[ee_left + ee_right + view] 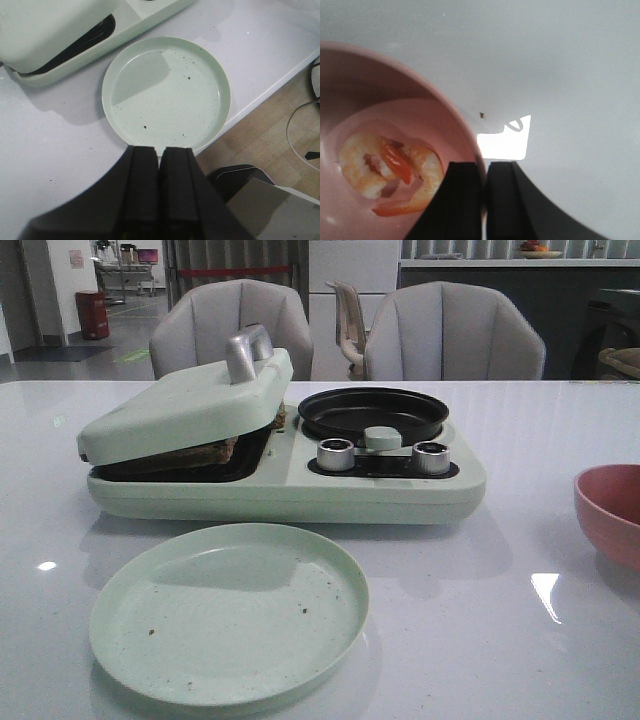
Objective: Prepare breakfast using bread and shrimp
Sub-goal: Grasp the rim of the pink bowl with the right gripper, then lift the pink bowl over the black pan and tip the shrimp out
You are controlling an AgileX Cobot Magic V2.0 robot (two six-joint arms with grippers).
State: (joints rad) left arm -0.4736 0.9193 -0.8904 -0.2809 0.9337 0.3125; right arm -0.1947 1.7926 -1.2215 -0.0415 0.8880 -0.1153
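Inside, bread (205, 453) seemingly browned; shrimp (390, 172) curled, orange-pink.

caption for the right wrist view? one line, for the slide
Right hand grips the rim of the pink bowl holding the shrimp, above the white table.

2 grey upholstered chairs (232, 328) (455, 332) are set behind the glossy white desk (520, 440), with a slimmer beige chair (350, 320) seen between them. A red bin (92, 314) is placed on the grey floor (135, 335) at the far left. Dark cabinets (500, 285) are lined along the back right. Light is reflected off the desk. Wooden flooring (260, 140) is visible beyond the desk edge.
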